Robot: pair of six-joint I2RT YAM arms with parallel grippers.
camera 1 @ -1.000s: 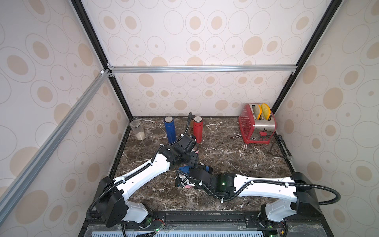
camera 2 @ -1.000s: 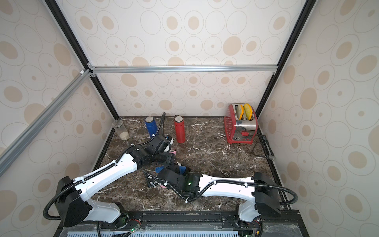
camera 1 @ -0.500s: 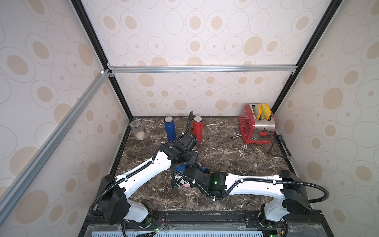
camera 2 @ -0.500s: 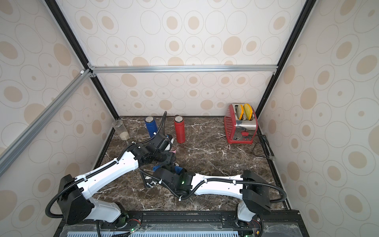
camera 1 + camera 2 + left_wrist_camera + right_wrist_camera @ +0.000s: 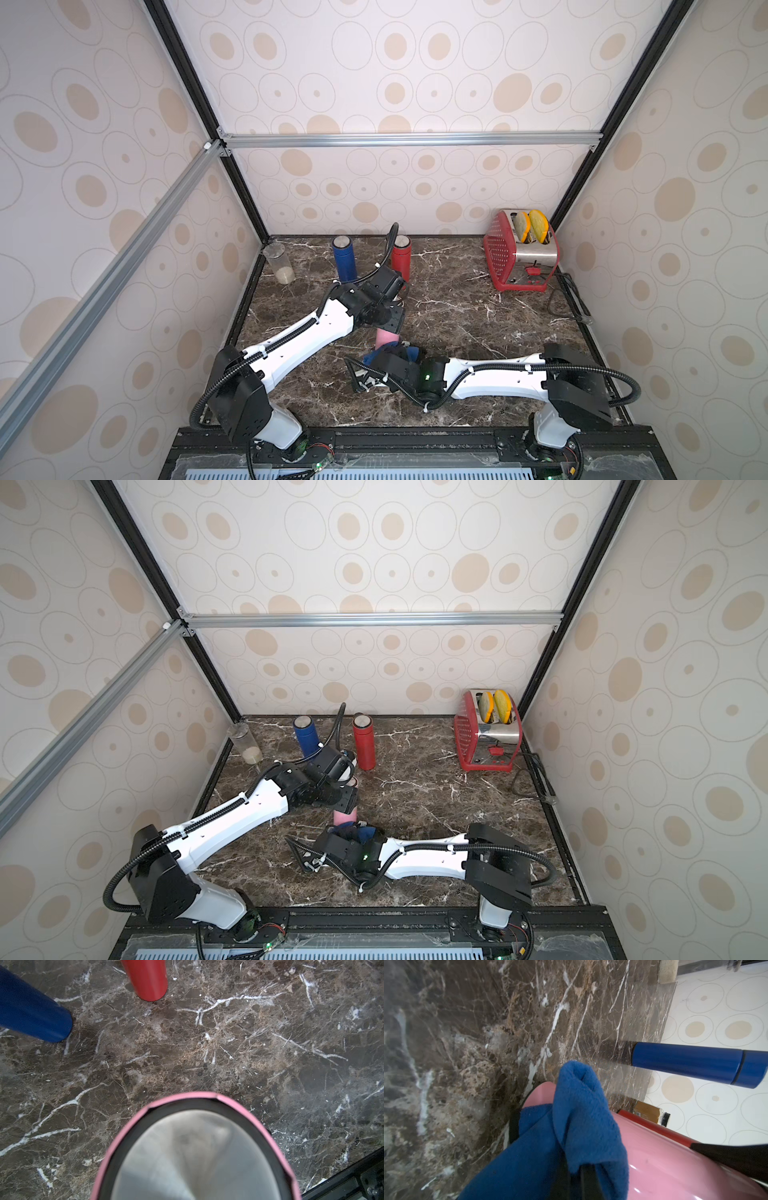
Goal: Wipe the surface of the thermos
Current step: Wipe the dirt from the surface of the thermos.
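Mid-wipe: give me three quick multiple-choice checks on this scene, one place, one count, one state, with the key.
1. The toaster stands in: A) the back right corner B) the front left corner C) between the arms.
2. Thermoses in view: A) two B) three C) five.
3. The right gripper is: A) open, empty B) shut on the blue cloth C) shut on the toaster.

Key: 1 A, it sits by the back wall's right post. 2 B, blue thermos, red thermos and pink thermos. 3 B, the right wrist view shows the cloth pinched against the pink thermos.

Red toaster [image 5: 521, 253], blue bottle [image 5: 344, 259], red bottle [image 5: 404, 258].
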